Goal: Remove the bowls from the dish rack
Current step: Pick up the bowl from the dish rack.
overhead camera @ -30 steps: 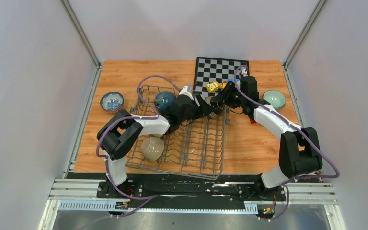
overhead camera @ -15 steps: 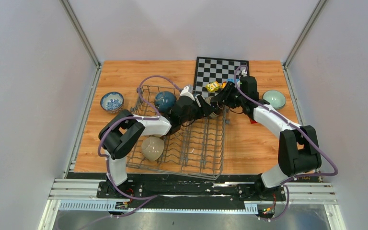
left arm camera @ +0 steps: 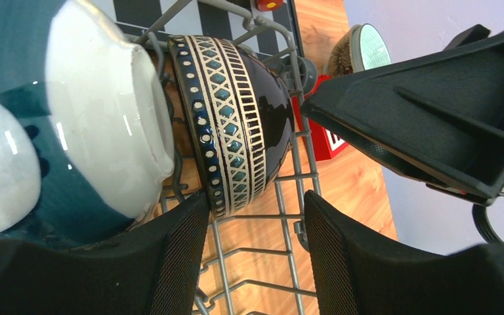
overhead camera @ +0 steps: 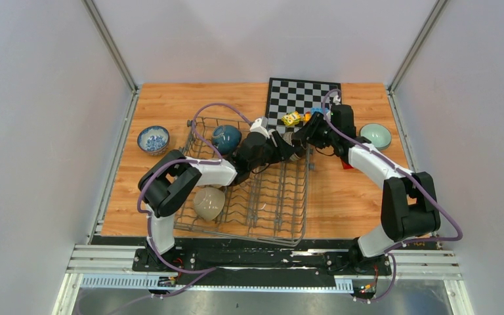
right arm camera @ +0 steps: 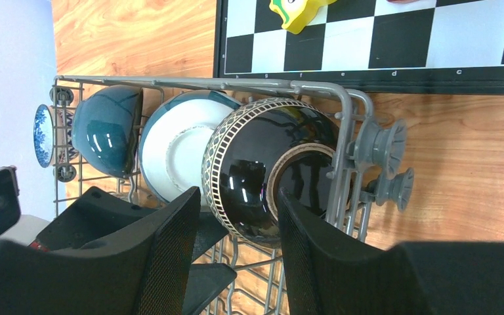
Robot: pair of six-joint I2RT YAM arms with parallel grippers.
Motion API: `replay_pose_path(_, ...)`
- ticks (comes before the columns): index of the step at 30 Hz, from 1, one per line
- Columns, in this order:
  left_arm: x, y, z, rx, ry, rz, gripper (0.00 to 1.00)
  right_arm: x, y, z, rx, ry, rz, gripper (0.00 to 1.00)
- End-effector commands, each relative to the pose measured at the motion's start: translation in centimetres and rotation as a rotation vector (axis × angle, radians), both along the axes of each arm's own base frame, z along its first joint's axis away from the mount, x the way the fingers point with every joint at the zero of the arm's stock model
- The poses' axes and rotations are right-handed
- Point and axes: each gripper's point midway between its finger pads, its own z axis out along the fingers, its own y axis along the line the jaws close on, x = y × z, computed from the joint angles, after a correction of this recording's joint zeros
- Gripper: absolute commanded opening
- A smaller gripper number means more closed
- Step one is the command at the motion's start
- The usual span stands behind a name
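The grey wire dish rack (overhead camera: 269, 197) holds a dark teal bowl (overhead camera: 226, 138), a beige bowl (overhead camera: 209, 202) and, at its far right corner, a black patterned bowl (right arm camera: 262, 170) beside a white-inside bowl (right arm camera: 177, 151). My right gripper (right arm camera: 239, 243) is open, its fingers either side of the patterned bowl's lower edge. My left gripper (left arm camera: 256, 256) is open just below the same bowl (left arm camera: 236, 125); its left finger (left arm camera: 170, 262) meets the rim. In the top view the two grippers meet at that corner, left (overhead camera: 287, 149) and right (overhead camera: 300, 138).
A blue-and-white bowl (overhead camera: 153, 139) sits on the table left of the rack and a pale green bowl (overhead camera: 375, 136) at the right. A chessboard (overhead camera: 298, 95) with toy blocks (overhead camera: 293, 118) lies behind the rack. A red object (overhead camera: 346, 164) lies right of the rack.
My left gripper has edged a little farther toward the rack's far right corner. The right gripper and the bowls have hardly moved.
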Motion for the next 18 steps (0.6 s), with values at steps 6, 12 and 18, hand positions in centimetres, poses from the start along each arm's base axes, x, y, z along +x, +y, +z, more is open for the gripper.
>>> replay_pose_path(6, 0.3, -1.2, 2.1, -0.025, -0.101, -0.03, 0.56, -0.1, -1.1, -1.4, 0.0, 0.032, -0.026, 0.5)
replay_pose_path(12, 0.6, -2.0, 2.6, -0.051, -0.123, -0.049, 0.5, -0.2, -1.2, -1.8, -0.005, 0.043, -0.027, 0.5)
replay_pose_path(18, 0.3, -2.6, 3.2, -0.086, -0.149, -0.083, 0.44, -0.2, -1.4, -1.9, -0.007, 0.046, -0.035, 0.49)
